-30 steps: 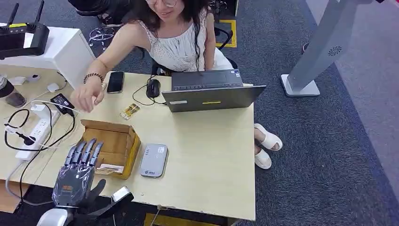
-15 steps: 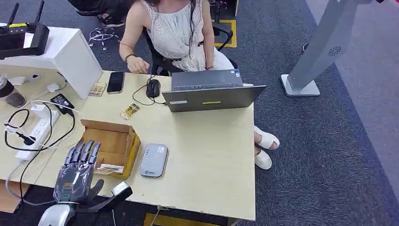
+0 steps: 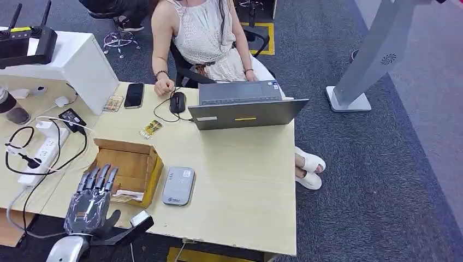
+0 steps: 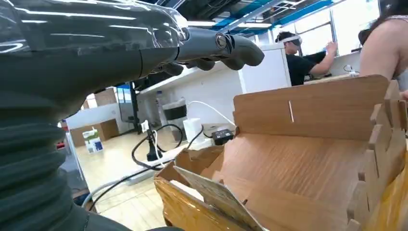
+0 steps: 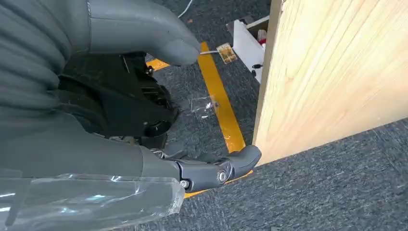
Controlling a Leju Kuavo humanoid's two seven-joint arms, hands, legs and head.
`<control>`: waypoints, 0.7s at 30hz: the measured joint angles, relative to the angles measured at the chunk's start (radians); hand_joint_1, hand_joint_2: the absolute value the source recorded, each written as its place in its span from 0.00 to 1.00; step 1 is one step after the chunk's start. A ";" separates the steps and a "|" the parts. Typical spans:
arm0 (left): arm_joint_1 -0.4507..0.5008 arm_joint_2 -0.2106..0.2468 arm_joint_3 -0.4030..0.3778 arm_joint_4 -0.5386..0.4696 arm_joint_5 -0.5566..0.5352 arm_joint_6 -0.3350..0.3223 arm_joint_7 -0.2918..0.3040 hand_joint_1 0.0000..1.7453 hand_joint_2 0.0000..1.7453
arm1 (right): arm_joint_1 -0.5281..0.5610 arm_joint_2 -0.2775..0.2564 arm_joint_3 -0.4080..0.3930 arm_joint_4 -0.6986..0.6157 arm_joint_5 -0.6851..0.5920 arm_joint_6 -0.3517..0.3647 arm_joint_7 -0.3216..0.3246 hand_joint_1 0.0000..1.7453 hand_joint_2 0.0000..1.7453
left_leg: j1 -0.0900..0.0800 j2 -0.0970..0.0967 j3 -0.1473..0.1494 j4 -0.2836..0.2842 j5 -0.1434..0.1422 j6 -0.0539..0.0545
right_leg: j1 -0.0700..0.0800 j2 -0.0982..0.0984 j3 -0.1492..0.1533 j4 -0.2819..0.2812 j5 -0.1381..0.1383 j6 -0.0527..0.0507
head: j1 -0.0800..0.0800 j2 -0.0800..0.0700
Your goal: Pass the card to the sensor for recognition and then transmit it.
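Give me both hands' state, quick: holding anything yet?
Left hand: open, fingers extended over the near edge of the cardboard box, holding nothing.
Right hand: open, empty, hanging beside the table.

Person (image 3: 205,33) head cut off by frame edge.

Dark grey carpet floor (image 3: 382,180) surrounds the pale wooden surface (image 3: 240,180); a grey stand (image 3: 371,60) rises at two o'clock.
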 joint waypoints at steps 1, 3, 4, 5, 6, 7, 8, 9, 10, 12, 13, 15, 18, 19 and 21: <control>0.000 0.000 0.000 0.000 -0.009 0.000 0.005 0.00 1.00 | 0.000 0.000 0.000 0.000 0.000 0.000 0.000 0.00 1.00 | 0.000 0.000 0.000 0.000 0.000 0.000 | 0.000 0.000 0.000 0.000 0.000 0.000 | 0.000 0.000; 0.000 -0.002 0.000 0.000 -0.035 0.008 0.030 0.00 1.00 | 0.000 0.000 0.000 0.000 0.000 -0.001 0.000 0.00 1.00 | 0.000 0.000 0.000 0.000 0.000 0.000 | 0.000 0.000 0.000 0.000 0.000 0.000 | 0.000 0.000; 0.001 -0.004 0.001 0.000 -0.049 0.011 0.042 0.00 1.00 | 0.000 0.000 0.000 0.000 0.000 -0.001 0.000 0.00 1.00 | 0.000 0.000 0.000 0.000 0.000 0.000 | 0.000 0.000 0.000 0.000 0.000 0.000 | 0.000 0.000; 0.001 -0.010 0.003 0.000 -0.061 0.019 0.058 0.00 1.00 | 0.001 0.001 0.000 0.000 0.000 -0.001 0.000 0.00 1.00 | 0.000 0.000 0.000 0.000 0.000 0.000 | 0.000 0.000 0.000 0.000 0.000 0.000 | 0.000 0.000; 0.001 -0.014 0.006 -0.002 -0.067 0.024 0.068 0.00 1.00 | 0.001 0.002 0.000 0.000 0.000 -0.001 0.000 0.00 1.00 | 0.000 0.000 0.000 0.000 0.000 0.000 | 0.000 0.000 0.000 0.000 0.000 0.000 | 0.000 0.000; 0.001 -0.023 0.011 -0.004 -0.073 0.029 0.079 0.00 1.00 | 0.001 0.002 0.000 0.000 0.000 -0.001 0.000 0.00 1.00 | 0.000 0.000 0.000 0.000 0.000 0.000 | 0.000 0.000 0.000 0.000 0.000 0.000 | 0.000 0.000; 0.001 -0.029 0.015 -0.006 -0.076 0.032 0.082 0.00 1.00 | 0.001 0.003 0.000 0.000 0.000 -0.001 0.000 0.00 1.00 | 0.000 0.000 0.000 0.000 0.000 0.000 | 0.000 0.000 0.000 0.000 0.000 0.000 | 0.000 0.000; 0.001 -0.036 0.022 -0.008 -0.079 0.032 0.083 0.00 1.00 | 0.002 0.005 0.000 0.000 0.002 0.000 0.000 0.00 1.00 | 0.000 0.000 0.000 0.000 0.000 0.000 | 0.000 0.000 0.000 0.000 0.000 0.000 | 0.000 0.000; 0.001 -0.043 0.031 -0.010 -0.083 0.032 0.082 0.00 1.00 | 0.002 0.006 0.000 0.000 0.005 0.000 0.000 0.00 1.00 | 0.000 0.000 0.000 0.000 0.000 0.000 | 0.000 0.000 0.000 0.000 0.000 0.000 | 0.000 0.000; 0.001 -0.053 0.045 -0.010 -0.087 0.032 0.076 0.00 1.00 | 0.002 0.008 -0.001 0.000 0.008 0.000 0.000 0.00 1.00 | 0.000 0.000 0.000 0.000 0.000 0.000 | 0.000 0.000 0.000 0.000 0.000 0.000 | 0.000 0.000; 0.001 -0.058 0.048 -0.010 -0.088 0.032 0.071 0.00 1.00 | 0.002 0.008 -0.001 0.000 0.009 0.000 0.000 0.00 1.00 | 0.000 0.000 0.000 0.000 0.000 0.000 | 0.000 0.000 0.000 0.000 0.000 0.000 | 0.000 0.000; 0.001 -0.066 0.050 -0.010 -0.091 0.032 0.068 0.00 1.00 | 0.002 0.008 0.000 0.000 0.012 0.002 0.000 0.00 1.00 | 0.000 0.000 0.000 0.000 0.000 0.000 | 0.000 0.000 0.000 0.000 0.000 0.000 | 0.000 0.000; -0.001 -0.077 0.052 -0.010 -0.092 0.034 0.062 0.00 1.00 | 0.002 0.008 -0.001 0.000 0.014 0.002 0.000 0.00 1.00 | 0.000 0.000 0.000 0.000 0.000 0.000 | 0.000 0.000 0.000 0.000 0.000 0.000 | 0.000 0.000; -0.003 -0.079 0.051 -0.010 -0.092 0.034 0.060 0.00 1.00 | 0.002 0.008 -0.001 0.000 0.015 0.002 0.000 0.00 1.00 | 0.000 0.000 0.000 0.000 0.000 0.000 | 0.000 0.000 0.000 0.000 0.000 0.000 | 0.000 0.000; -0.007 -0.084 0.052 -0.010 -0.092 0.034 0.060 0.00 1.00 | 0.002 0.010 -0.001 0.000 0.018 0.002 0.000 0.00 1.00 | 0.000 0.000 0.000 0.000 0.000 0.000 | 0.000 0.000 0.000 0.000 0.000 0.000 | 0.000 0.000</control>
